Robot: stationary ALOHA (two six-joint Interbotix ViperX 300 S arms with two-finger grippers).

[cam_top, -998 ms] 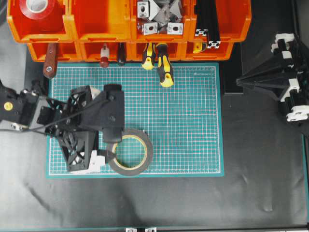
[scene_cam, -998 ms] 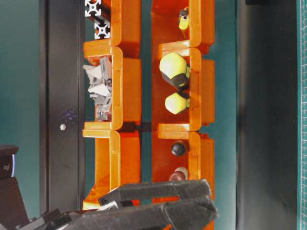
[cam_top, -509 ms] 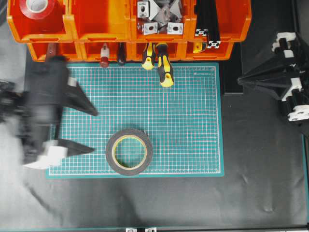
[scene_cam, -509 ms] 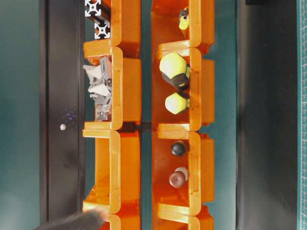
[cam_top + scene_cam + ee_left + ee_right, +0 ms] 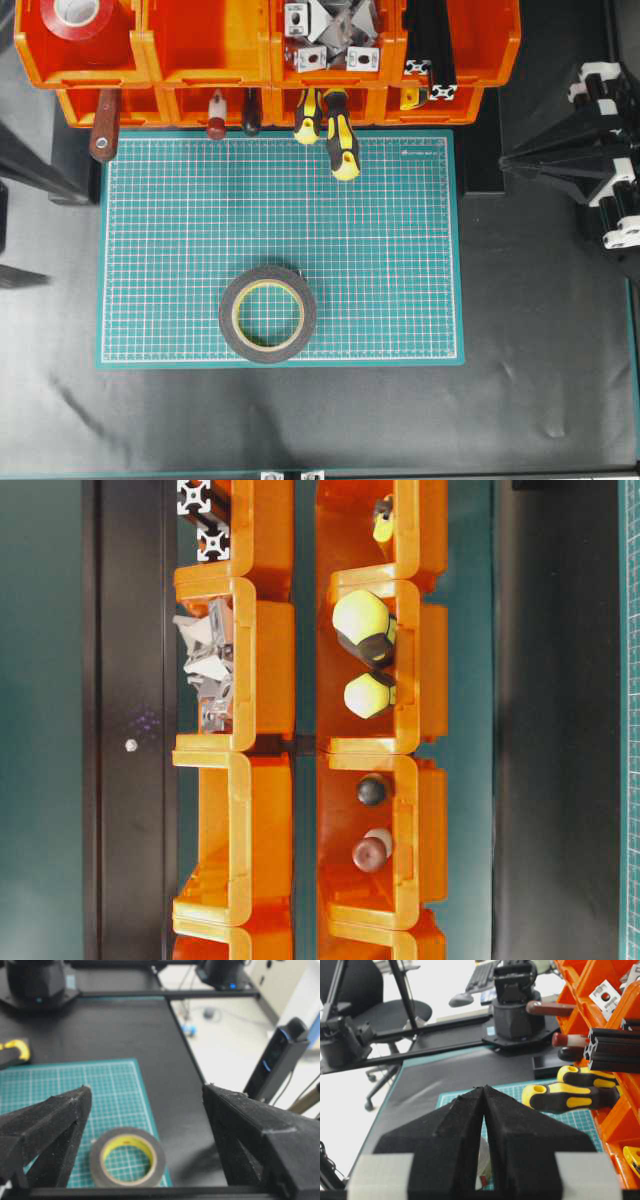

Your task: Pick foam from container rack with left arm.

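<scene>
So in the left wrist view the left hand (image 5: 145, 1095) is spread wide with nothing between its two black fingers (image 5: 55, 1115), and the foam (image 5: 128, 1157) sits low in the frame just beyond them, flat on the green cutting mat (image 5: 70, 1085), not touching either finger. From overhead the foam (image 5: 268, 314) lies in the lower middle of the mat (image 5: 400, 250), toward its bottom edge, cream liner facing inward and grid lines showing through the open centre. The left arm (image 5: 30, 165) is only a dark sliver at the far left edge of that frame, well apart from the roll. On the right edge the right hand (image 5: 515, 165) points inward over the black worktop (image 5: 540, 380), and its wrist view shows the two fingers (image 5: 515, 1140) pressed together tip to tip, clenched on nothing. Further up, two yellow-and-black screwdrivers (image 5: 340, 135) stick out of the front bins onto the top of the mat, next to a brown wooden handle (image 5: 103, 128) and a red-tipped tool (image 5: 216, 116). The orange container rack (image 5: 205, 50) runs along the top of the frame, with a red tape roll (image 5: 80, 18) in the upper-left rear bin, metal brackets (image 5: 330, 35) in the third one and black aluminium profiles (image 5: 432, 45) in the fourth.
</scene>
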